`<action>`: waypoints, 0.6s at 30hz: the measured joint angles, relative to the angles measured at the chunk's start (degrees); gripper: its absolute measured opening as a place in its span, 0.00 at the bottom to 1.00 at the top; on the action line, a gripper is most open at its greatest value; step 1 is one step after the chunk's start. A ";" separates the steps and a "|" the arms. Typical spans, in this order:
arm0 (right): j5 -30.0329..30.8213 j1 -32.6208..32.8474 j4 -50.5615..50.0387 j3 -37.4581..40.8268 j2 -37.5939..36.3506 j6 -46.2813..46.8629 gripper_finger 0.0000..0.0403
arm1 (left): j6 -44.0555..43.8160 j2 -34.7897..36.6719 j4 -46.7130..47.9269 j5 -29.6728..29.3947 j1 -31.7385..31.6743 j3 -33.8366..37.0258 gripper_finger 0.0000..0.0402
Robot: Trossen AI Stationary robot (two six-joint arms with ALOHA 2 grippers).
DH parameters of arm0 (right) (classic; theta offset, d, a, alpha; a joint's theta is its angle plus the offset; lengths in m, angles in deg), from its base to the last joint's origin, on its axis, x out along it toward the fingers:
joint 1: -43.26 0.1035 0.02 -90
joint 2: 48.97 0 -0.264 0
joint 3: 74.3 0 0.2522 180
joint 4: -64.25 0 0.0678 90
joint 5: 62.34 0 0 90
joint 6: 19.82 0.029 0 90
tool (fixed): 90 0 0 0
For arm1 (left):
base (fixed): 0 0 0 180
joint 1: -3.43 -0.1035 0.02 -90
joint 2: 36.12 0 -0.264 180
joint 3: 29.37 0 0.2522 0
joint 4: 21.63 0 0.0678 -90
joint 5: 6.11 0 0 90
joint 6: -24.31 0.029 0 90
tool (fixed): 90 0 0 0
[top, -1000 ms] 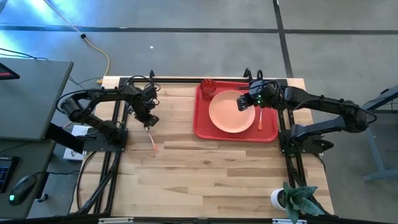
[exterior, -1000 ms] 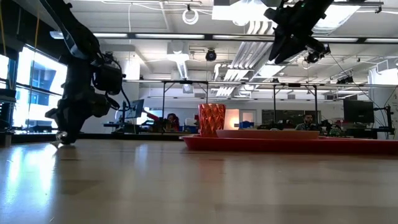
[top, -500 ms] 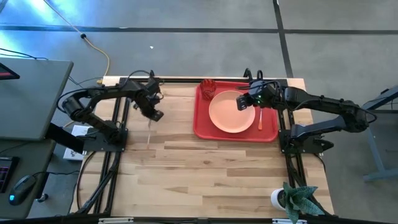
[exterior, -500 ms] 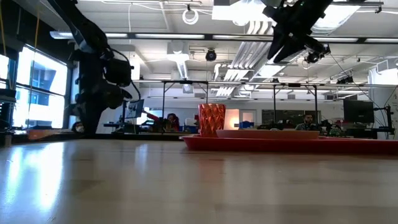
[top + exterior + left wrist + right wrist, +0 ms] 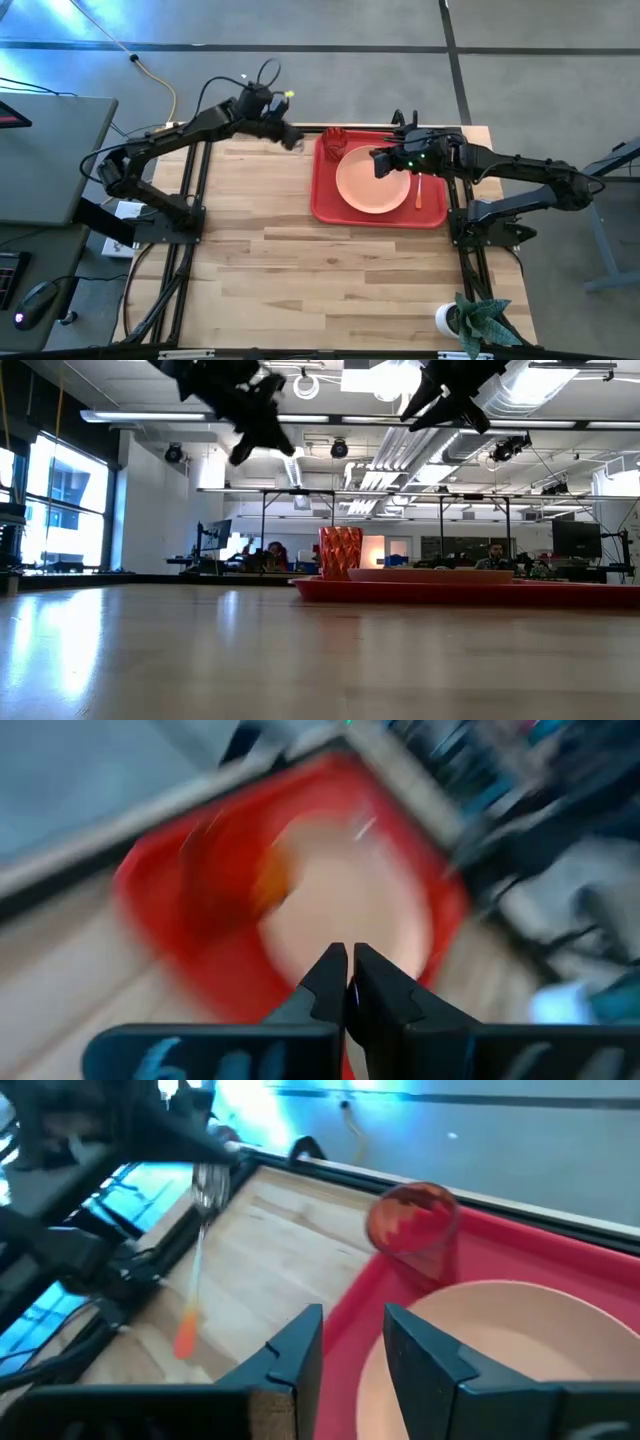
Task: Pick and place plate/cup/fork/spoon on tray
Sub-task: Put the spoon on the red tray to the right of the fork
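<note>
The red tray (image 5: pixel 325 200) lies at the table's far right. On it are the peach plate (image 5: pixel 372 185), the red-orange cup (image 5: pixel 333 138) in the far left corner, and an orange-handled utensil (image 5: pixel 418 190) right of the plate. My left gripper (image 5: pixel 292 138) is high over the far edge, just left of the tray, shut on a second orange-handled utensil (image 5: pixel 190 1295). I cannot tell whether that one is the fork or the spoon. My right gripper (image 5: pixel 350 1342) is open and empty above the plate's far part. My left gripper pinches the utensil at its silver head end (image 5: pixel 208 1188) between its two shut fingers. The utensil hangs nearly upright below the fingers, its orange handle end (image 5: pixel 185 1335) lowest, lifted well clear of the table.
A white pot with a green plant (image 5: pixel 470 322) stands at the near right corner. The bare wooden table (image 5: pixel 300 270) stretches left of and in front of the tray. The room behind shows desks and people far off.
My left gripper has lifted the utensil off the table's left part. It has swung up, toward the far edge and right toward the tray's far left corner. The utensil now hangs clear. My right gripper has shifted a little left over the plate.
</note>
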 joint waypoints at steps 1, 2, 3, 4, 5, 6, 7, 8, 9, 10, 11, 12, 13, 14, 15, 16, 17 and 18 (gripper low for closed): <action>-0.37 0.20 0.62 0.00 0.02 -0.55 0.25 | -1.13 0.01 -3.14 -0.52 1.06 -0.90 0.01; -0.78 0.35 1.22 0.00 0.02 -1.29 0.26 | -2.12 0.01 -6.16 -1.45 2.05 -1.47 0.01; -1.39 0.40 1.85 0.00 0.02 -2.09 0.26 | -2.94 -0.13 -9.11 -2.47 3.01 -1.83 0.01; -2.03 0.40 2.63 0.00 0.04 -3.07 0.27 | -3.51 -0.56 -12.32 -3.97 4.02 -2.25 0.01; -2.64 0.37 3.49 0.00 0.04 -3.95 0.27 | -3.93 -1.09 -15.57 -5.35 4.93 -2.63 0.01; -3.27 0.26 4.54 0.00 0.04 -5.02 0.27 | -4.21 -1.59 -18.20 -6.20 5.58 -2.80 0.01; -3.87 0.17 5.78 0.00 0.04 -6.11 0.27 | -4.21 -2.26 -20.38 -6.91 6.24 -3.09 0.01; -4.71 -0.02 7.28 0.00 0.04 -7.25 0.27 | -4.23 -3.22 -22.93 -7.35 6.89 -3.56 0.01; -5.07 -0.15 8.73 0.00 0.04 -8.23 0.27 | -4.23 -4.24 -24.88 -7.46 7.47 -4.01 0.01; -5.63 -0.16 10.03 0.00 0.06 -9.07 0.27 | -4.23 -5.41 -26.01 -7.46 8.02 -4.64 0.01; -6.03 -0.33 11.31 0.00 0.05 -9.64 0.27 | -4.23 -6.63 -26.35 -7.46 8.57 -5.55 0.01; -6.53 -0.55 12.29 0.00 0.06 -10.24 0.27 | -4.05 -7.78 -26.22 -7.48 9.02 -6.44 0.01; -7.36 -0.73 13.03 0.01 0.06 -10.46 0.27 | -3.65 -9.08 -26.06 -7.47 9.47 -7.43 0.01; -7.75 -0.99 13.55 0.00 0.06 -10.51 0.27 | -3.48 -10.30 -26.35 -7.49 9.98 -8.46 0.01; -7.98 -1.23 13.60 0.00 0.23 -10.58 0.27 | -3.38 -11.60 -26.36 -7.50 10.41 -9.63 0.01; -8.03 -1.32 13.26 0.00 0.40 -10.93 0.27 | -3.61 -12.77 -26.29 -7.51 10.68 -10.74 0.01; -7.94 -1.55 12.51 0.00 0.63 -11.68 0.27 | -3.93 -13.85 -26.41 -7.62 10.87 -11.91 0.01; -7.31 -1.73 11.80 0.00 0.90 -12.49 0.27 | -4.15 -14.93 -26.69 -8.12 11.17 -13.04 0.01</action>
